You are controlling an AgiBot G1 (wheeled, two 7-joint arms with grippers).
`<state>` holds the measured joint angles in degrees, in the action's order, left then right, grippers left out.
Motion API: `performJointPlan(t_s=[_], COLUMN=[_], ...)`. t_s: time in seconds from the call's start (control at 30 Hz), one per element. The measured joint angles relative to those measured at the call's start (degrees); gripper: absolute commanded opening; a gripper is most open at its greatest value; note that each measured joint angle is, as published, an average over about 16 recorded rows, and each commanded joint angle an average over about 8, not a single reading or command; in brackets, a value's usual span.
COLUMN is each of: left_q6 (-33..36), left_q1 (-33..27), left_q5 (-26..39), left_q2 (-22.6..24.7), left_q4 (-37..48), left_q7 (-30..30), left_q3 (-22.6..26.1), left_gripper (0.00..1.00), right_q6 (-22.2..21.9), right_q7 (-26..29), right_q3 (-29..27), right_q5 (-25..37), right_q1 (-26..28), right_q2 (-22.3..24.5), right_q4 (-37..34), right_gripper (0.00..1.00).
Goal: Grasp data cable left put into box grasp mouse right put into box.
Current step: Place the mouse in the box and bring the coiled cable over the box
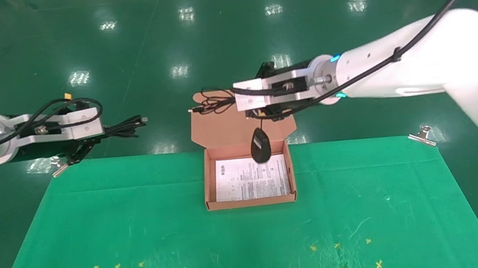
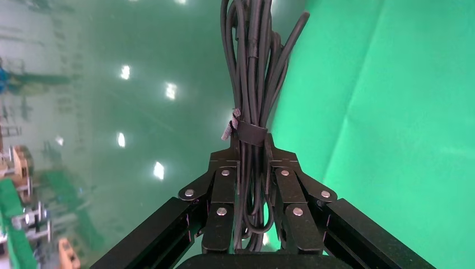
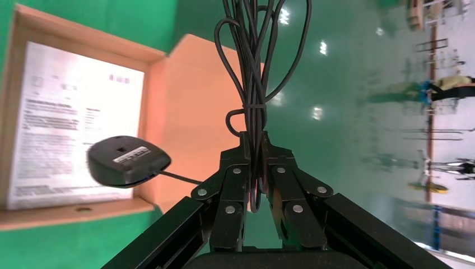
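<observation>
Oval black mouse [image 1: 261, 146] dangling over cardboard box [image 1: 207, 181].

Data cable [image 2: 252, 84] far end cut off by frame; sheet [image 1: 251, 180] print perhaps unreadable.

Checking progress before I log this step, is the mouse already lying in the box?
No, the mouse dangles by its cord from the right gripper above the box.

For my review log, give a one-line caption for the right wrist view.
Right gripper clamps the mouse's bundled cord, the mouse dangling over the open box.
</observation>
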<state>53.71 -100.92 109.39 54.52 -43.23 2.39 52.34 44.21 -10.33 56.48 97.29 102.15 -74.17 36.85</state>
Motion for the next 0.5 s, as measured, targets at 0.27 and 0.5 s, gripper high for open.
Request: performJointPlan(t_s=[0.27, 0.5], left_q6=[0.5, 0.6], left_q1=[-0.2, 0.0], left_q5=[3.0, 3.9], left_q2=[-0.3, -0.6], left_q4=[-1.3, -2.7], left_q7=[3.5, 5.1], left_q3=[1.1, 1.3], left_gripper=[0.00, 0.00], right_q6=[-0.5, -1.3], right_q7=[-2.8, -4.2], right_q3=[-0.2, 0.4], right_q5=[-3.7, -8.1], right_q1=[-2.1, -4.2], right_q2=[-2.6, -3.7], right_q4=[-3.2, -5.6], right_gripper=[0.00, 0.00])
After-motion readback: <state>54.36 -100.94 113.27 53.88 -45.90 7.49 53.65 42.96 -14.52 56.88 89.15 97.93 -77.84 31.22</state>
